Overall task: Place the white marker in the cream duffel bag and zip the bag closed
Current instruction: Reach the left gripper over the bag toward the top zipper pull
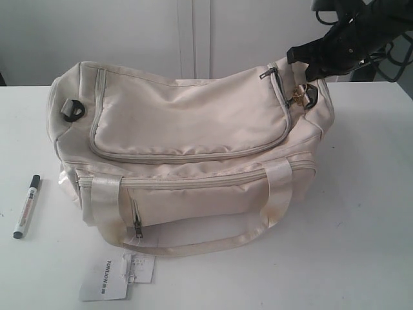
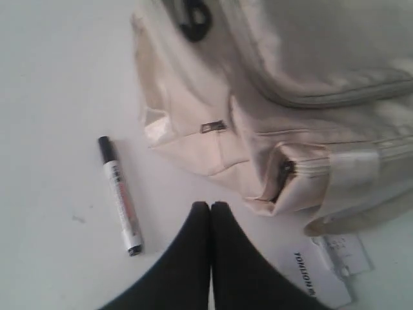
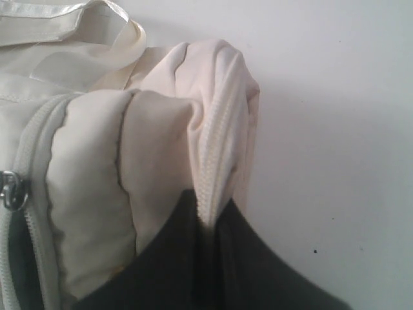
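Note:
The cream duffel bag (image 1: 193, 123) stands in the middle of the white table, and its top flap zip is partly open. The white marker (image 1: 26, 206) with a black cap lies flat on the table left of the bag, apart from it. My right gripper (image 1: 298, 57) reaches down to the bag's right end. In the right wrist view the right gripper (image 3: 210, 206) is shut on a raised fold of bag fabric (image 3: 213, 129) with zip tape. My left gripper (image 2: 211, 205) is shut and empty above the table, between the marker (image 2: 120, 195) and the bag's corner (image 2: 271, 187).
A white paper hangtag (image 1: 106, 281) lies on the table in front of the bag, near the left gripper in the left wrist view (image 2: 316, 278). A metal zip pull (image 3: 10, 190) hangs beside the gripped fold. The bag's strap handle (image 1: 193, 242) loops forward.

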`<state>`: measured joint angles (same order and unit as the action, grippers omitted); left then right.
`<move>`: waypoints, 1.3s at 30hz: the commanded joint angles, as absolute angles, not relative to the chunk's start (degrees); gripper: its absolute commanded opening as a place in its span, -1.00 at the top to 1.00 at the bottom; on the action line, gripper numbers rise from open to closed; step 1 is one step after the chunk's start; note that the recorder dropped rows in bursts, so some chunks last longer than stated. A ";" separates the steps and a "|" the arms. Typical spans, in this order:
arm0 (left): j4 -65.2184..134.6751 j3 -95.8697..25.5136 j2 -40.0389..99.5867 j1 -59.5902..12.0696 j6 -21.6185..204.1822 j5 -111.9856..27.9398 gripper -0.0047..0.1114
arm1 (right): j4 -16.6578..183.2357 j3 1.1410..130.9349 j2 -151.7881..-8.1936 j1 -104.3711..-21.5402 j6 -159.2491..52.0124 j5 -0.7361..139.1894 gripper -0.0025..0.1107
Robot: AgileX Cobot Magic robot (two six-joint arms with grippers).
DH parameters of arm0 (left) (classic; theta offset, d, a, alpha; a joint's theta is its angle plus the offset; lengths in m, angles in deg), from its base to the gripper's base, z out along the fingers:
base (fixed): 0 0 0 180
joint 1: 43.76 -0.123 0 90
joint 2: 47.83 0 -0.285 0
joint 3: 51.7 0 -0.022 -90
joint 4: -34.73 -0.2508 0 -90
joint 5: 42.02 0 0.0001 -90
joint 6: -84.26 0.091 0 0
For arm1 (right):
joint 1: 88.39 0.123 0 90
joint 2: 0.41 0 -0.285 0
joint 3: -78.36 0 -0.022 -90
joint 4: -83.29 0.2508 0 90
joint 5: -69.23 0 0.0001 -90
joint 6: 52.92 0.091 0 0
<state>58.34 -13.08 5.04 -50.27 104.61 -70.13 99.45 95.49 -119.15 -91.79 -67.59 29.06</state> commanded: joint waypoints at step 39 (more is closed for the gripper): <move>73.32 -42.24 44.87 -12.13 125.26 -55.16 0.92 | 99.17 95.87 -119.10 -92.40 -67.26 31.13 0.96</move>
